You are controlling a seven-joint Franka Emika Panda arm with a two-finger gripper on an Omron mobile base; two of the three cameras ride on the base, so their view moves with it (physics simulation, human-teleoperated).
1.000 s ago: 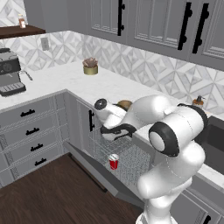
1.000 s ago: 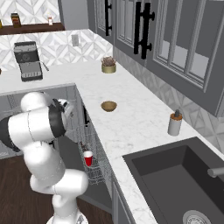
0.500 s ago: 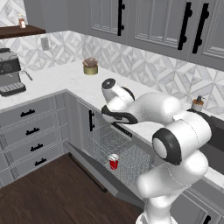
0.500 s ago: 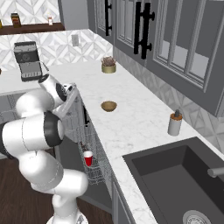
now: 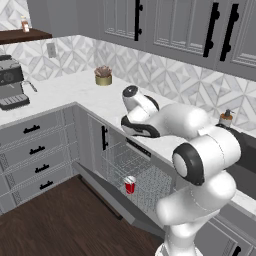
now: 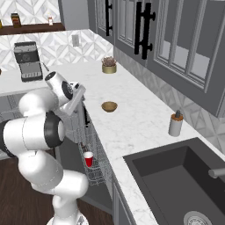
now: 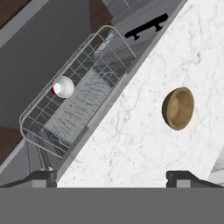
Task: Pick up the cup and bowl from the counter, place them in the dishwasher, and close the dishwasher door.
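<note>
My pincer [image 7: 111, 175] hangs wide open above the surface [image 7: 144, 131], its two tips low in my sight. The bowl [image 7: 178, 108] sits on the marble, apart from the edge. Beside the edge, the wire rack [image 7: 74, 96] holds the cup [image 7: 62, 87], mouth toward me.

The cup [image 5: 130, 185] is coloured red, with a white rim and white inside. The bowl [image 7: 178, 108] is shown in tan-brown, like wood. The counter [image 6: 132, 118] is patterned as white marble with faint grey veins. The dishwasher door [image 5: 107, 195] is rendered flat grey, and the wire rack [image 7: 74, 100] pale grey. The backsplash [image 5: 165, 75] is tiled in a grey and white geometric pattern. The floor [image 5: 55, 225] is shown as dark brown wood.
</note>
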